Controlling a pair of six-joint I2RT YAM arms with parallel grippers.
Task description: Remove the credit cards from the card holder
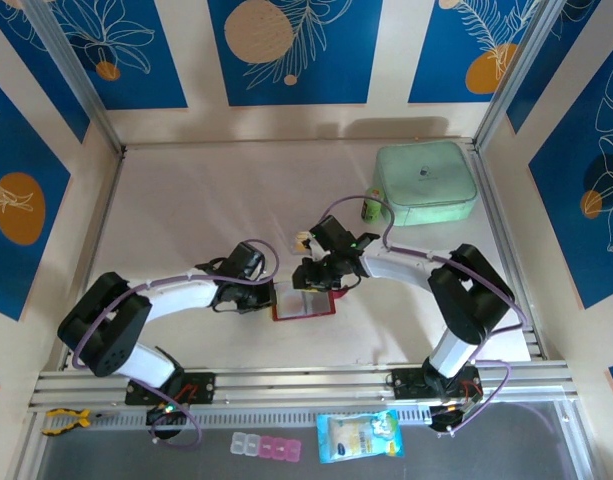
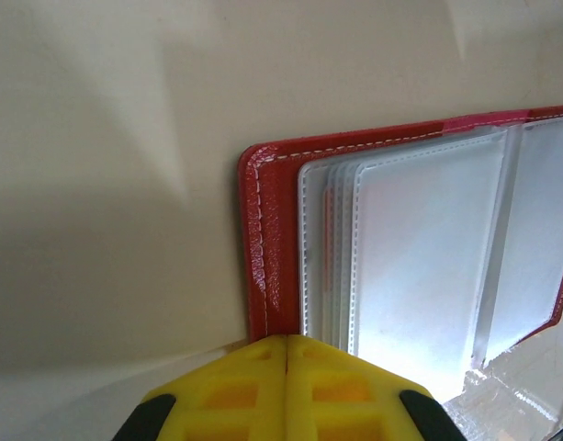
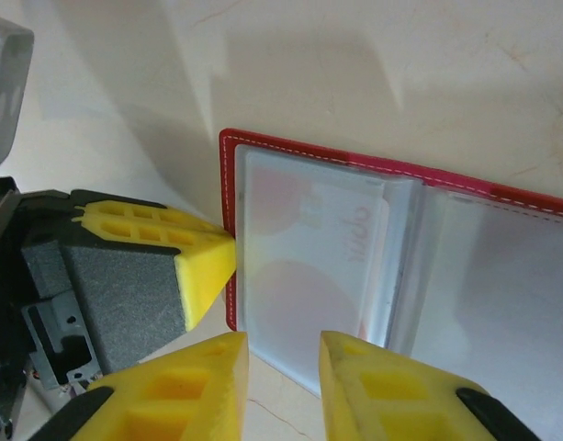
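The red card holder (image 1: 304,304) lies open on the table, its clear sleeves (image 2: 419,248) facing up. A red-and-white credit card (image 3: 309,230) shows faintly through the top sleeve. My left gripper (image 2: 287,342) is shut, and its yellow tips press on the holder's red left edge (image 2: 263,230). Seen from the right wrist, the left arm's yellow finger (image 3: 200,266) touches that same edge. My right gripper (image 3: 283,354) hovers open over the near corner of the sleeves with nothing clamped between its fingers. From above, both grippers (image 1: 269,297) (image 1: 321,287) meet over the holder.
A mint-green case (image 1: 426,182) sits at the back right with a small green bottle (image 1: 371,207) beside it. A small pale object (image 1: 302,241) lies just behind the holder. A pill box (image 1: 266,446) and a blue packet (image 1: 359,436) lie below the front rail.
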